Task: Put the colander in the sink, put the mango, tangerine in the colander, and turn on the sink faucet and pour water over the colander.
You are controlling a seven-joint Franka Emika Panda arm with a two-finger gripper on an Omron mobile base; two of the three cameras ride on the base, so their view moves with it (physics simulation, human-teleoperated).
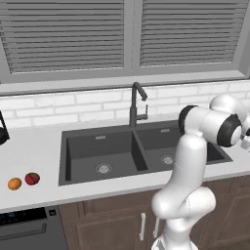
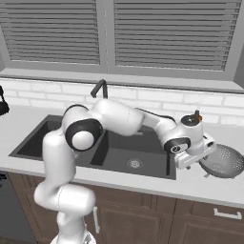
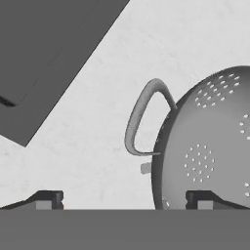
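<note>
The silvery perforated colander (image 2: pixel 225 161) sits on the white counter to the right of the dark double sink (image 2: pixel 119 157). My gripper (image 2: pixel 193 163) hangs just left of it, close above the counter. In the hand view the gripper (image 3: pixel 124 200) is open: the colander (image 3: pixel 215 141) fills the right side, its loop handle (image 3: pixel 139 122) lies between the fingers, and the right fingertip (image 3: pixel 200 199) is over the bowl's rim. The dark red mango (image 1: pixel 32 178) and the orange tangerine (image 1: pixel 14 183) rest side by side on the counter left of the sink (image 1: pixel 100 149). The gooseneck faucet (image 1: pixel 136 105) stands behind the divider; no water runs.
A small bottle with an orange top (image 2: pixel 196 117) stands behind my hand near the tiled wall. A dark object (image 1: pixel 2 133) sits at the far left of the counter. The counter's front edge (image 2: pixel 205 195) runs just before the colander.
</note>
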